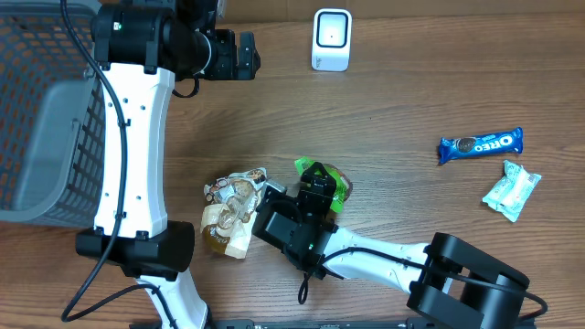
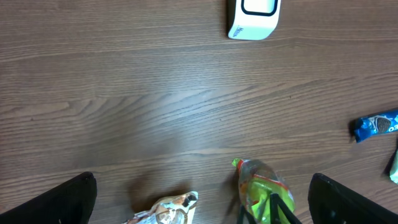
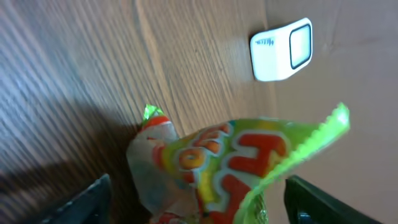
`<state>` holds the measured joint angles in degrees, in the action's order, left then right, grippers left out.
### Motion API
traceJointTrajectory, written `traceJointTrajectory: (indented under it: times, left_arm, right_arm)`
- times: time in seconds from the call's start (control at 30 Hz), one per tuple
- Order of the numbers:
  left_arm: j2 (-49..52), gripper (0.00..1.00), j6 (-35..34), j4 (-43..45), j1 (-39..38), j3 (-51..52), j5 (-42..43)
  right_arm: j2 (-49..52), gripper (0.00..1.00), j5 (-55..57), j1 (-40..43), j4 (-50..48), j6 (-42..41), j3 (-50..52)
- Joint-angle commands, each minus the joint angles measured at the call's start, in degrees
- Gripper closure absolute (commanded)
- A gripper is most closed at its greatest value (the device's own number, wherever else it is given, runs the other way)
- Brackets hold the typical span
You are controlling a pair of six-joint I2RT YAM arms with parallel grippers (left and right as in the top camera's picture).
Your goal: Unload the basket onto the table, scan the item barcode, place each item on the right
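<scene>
Well short of the white scanner (image 1: 331, 39), the green snack packet (image 3: 236, 162) sits between your spread right fingers (image 3: 329, 202); your left fingers (image 2: 62, 202) gape, empty. Close off-centre and the crinkly packet may slip, hiding its barcode.

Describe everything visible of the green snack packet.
The green snack packet is glossy crinkled plastic film, lime green with orange-red lettering and a clear patch, its sealed edge serrated. It is tipped up, crumpled, above the wooden table, between the open fingers of the right hand; contact is unclear.
</scene>
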<state>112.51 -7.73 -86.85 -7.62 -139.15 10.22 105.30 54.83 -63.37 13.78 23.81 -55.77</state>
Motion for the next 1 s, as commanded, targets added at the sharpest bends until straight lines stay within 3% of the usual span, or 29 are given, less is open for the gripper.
traceJointTrajectory:
  times: [0.0, 0.27, 0.47, 0.63, 0.77, 0.87, 0.97]
  left_arm:
    - [-0.48, 0.00, 0.44, 0.09, 0.09, -0.46, -0.31]
    - [-0.50, 0.00, 0.44, 0.09, 0.09, -0.46, -0.31]
    - [-0.50, 0.00, 0.44, 0.11, 0.09, -0.46, -0.31]
    - [-0.50, 0.00, 0.44, 0.09, 0.09, -0.46, -0.31]
    - [-0.50, 0.00, 0.44, 0.09, 0.09, -0.46, -0.31]
    - [-0.50, 0.00, 0.44, 0.09, 0.09, -0.46, -0.31]
    - [-0.50, 0.00, 0.44, 0.09, 0.09, -0.46, -0.33]
  right_arm:
    - [-1.46, 0.10, -4.55, -1.07, -0.20, -6.16, -1.51]
    - [-11.65, 0.05, -25.79, -3.58, 6.05, -19.41, -2.45]
    - [-24.09, 0.02, -31.19, -2.43, 13.51, -32.17, -2.49]
    - [-33.22, 0.02, -37.57, 6.23, 17.42, -50.62, -2.47]
    - [-33.00, 0.01, -47.63, 16.98, 19.87, -65.33, -1.97]
    - [-30.53, 0.00, -56.00, 23.37, 19.58, -72.83, 0.09]
    - [-26.36, 0.00, -64.11, 26.97, 18.03, -75.08, 1.79]
